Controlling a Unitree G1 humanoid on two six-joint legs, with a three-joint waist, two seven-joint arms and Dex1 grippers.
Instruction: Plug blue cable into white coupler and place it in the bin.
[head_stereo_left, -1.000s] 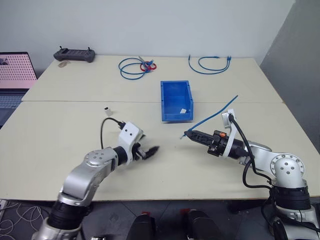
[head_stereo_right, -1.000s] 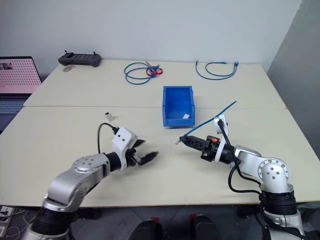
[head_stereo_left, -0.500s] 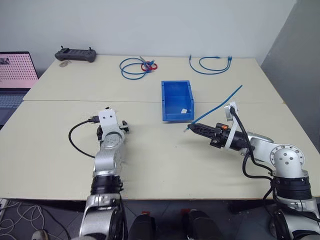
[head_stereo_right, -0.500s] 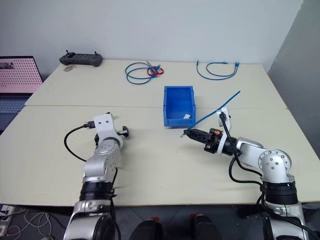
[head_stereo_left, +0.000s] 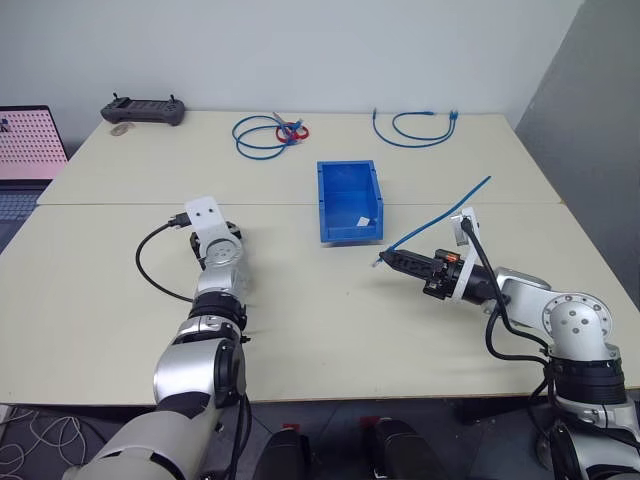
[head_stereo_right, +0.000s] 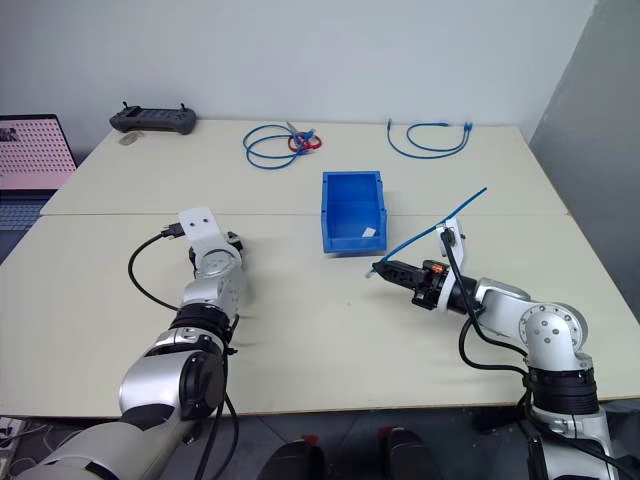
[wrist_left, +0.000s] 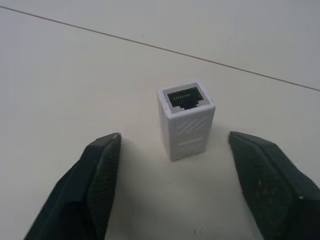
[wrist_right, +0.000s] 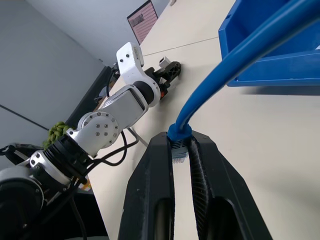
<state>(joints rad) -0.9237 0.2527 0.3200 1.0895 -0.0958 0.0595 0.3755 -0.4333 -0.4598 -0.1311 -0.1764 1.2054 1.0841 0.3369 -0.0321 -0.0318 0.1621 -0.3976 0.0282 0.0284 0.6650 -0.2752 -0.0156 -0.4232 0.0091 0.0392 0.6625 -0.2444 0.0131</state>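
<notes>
Standing white coupler between left gripper fingers

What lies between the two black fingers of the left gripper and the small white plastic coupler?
Only bare beige table. In the left wrist view the small white plastic coupler stands upright between the open left gripper's black fingers, touching neither.

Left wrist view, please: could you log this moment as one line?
left gripper: open, straddling white coupler | right gripper: shut on blue cable
</notes>
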